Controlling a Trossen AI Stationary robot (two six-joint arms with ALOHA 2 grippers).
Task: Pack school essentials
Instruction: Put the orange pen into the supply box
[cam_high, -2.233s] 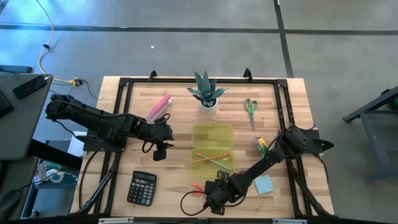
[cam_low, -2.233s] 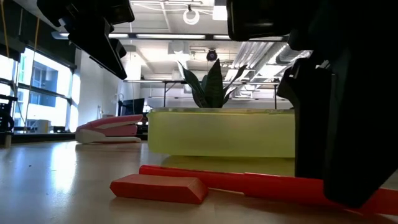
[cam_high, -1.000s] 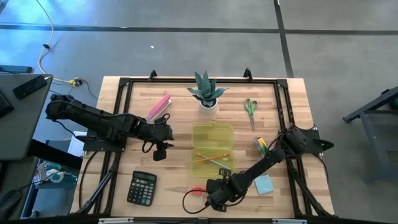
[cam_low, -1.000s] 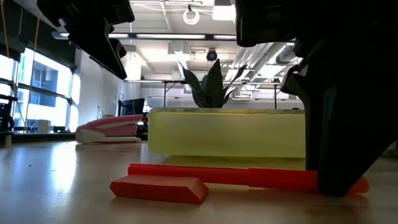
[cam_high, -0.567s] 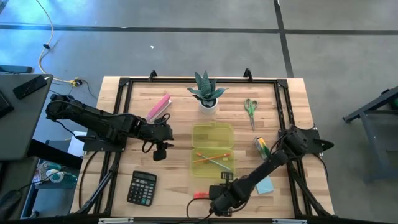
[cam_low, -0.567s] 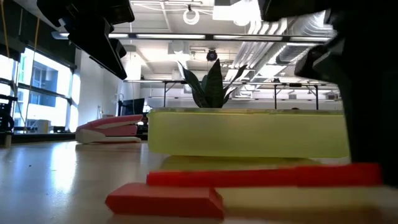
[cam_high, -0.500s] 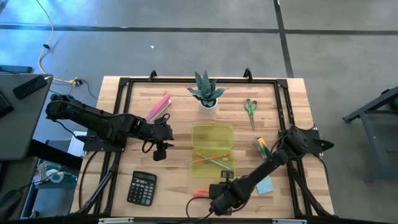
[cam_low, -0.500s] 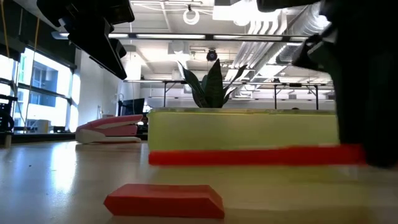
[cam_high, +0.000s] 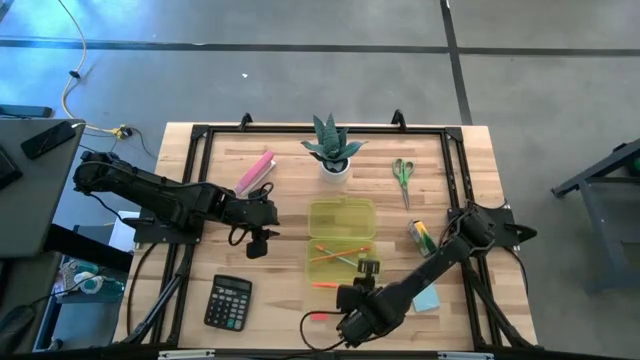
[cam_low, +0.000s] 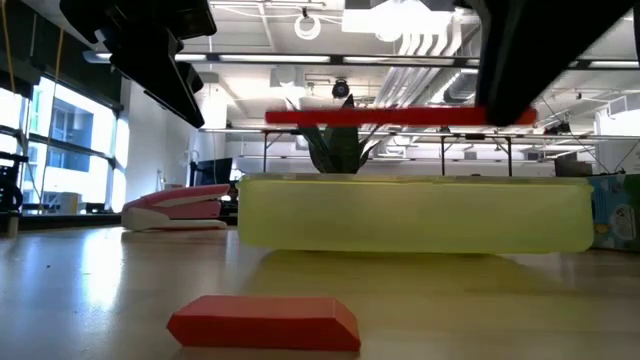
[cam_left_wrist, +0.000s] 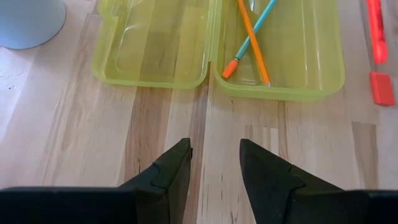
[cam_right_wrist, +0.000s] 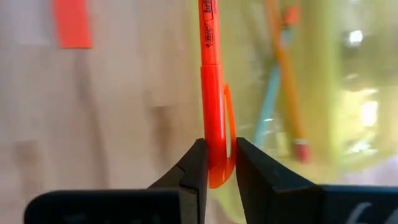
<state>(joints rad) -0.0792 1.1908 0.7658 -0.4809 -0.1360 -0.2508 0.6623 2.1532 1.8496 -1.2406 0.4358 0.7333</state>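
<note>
Toward the left side of the bench my left gripper (cam_high: 256, 243) hovers, fingers parted on nothing, pointed across at the open yellow-green case (cam_high: 342, 240); it waits there, with the black calculator (cam_high: 228, 301) nearer the front edge and the pink bar (cam_high: 254, 172) toward the back-left. Case sits mid-bench, both halves lying open; an orange pencil (cam_left_wrist: 250, 41) and a blue-green pencil (cam_left_wrist: 254, 26) already lie crossed in the nearer half. Right of that, near the front edge, my right gripper (cam_right_wrist: 216, 163) is clamped on the red-orange pen (cam_right_wrist: 211, 74), which the low view shows lifted clear of the wood and level, above the height of the case rim. Key relation: the pen's long axis runs straight out ahead of my right fingers, and in the high view it lies along the case's front edge rather than over the tray, so I judge it needs carrying back over the rim before letting go. A small red cap or eraser piece (cam_low: 263, 322) remains on the wood by the front edge, apart from the pen. Farther right: green/yellow block (cam_high: 419, 235) and light-blue note pad (cam_high: 427, 296) near the right edge, green-handled scissors (cam_high: 402, 176) toward the back-right, all unpacked. My right arm is plainly the nearer one.
</note>
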